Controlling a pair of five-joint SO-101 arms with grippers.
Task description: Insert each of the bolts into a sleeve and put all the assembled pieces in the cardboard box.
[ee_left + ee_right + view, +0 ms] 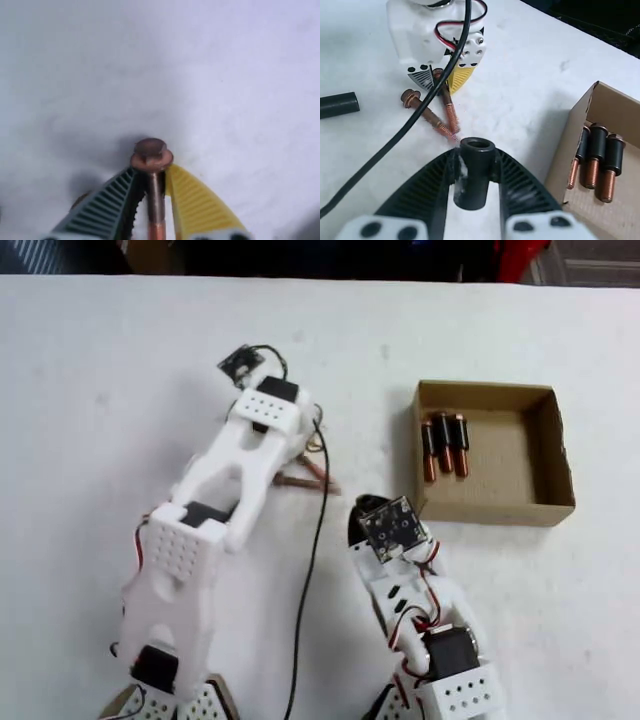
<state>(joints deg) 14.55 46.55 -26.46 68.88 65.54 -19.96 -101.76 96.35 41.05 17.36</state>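
**Bolt and sleeve each gripped; three pieces lie in the box**

The left gripper (152,176) is seen closed on a copper bolt (151,151). The shaft is pinched between the grey-green and yellow fingers (195,200), and the flanged head projects just past their tips above the white table (100,360). The right gripper (476,156) is clamped around a black sleeve (472,182), whose open bore is turned upward. A second bolt (426,112) is seen lying on the table just beside the left gripper, its threaded end close to that of the held bolt. A spare sleeve (337,104) is laid on its side, well apart from both bolts. Three assembled pieces (444,445) are laid side by side in the cardboard box (562,465), near its wall on the arms' side.
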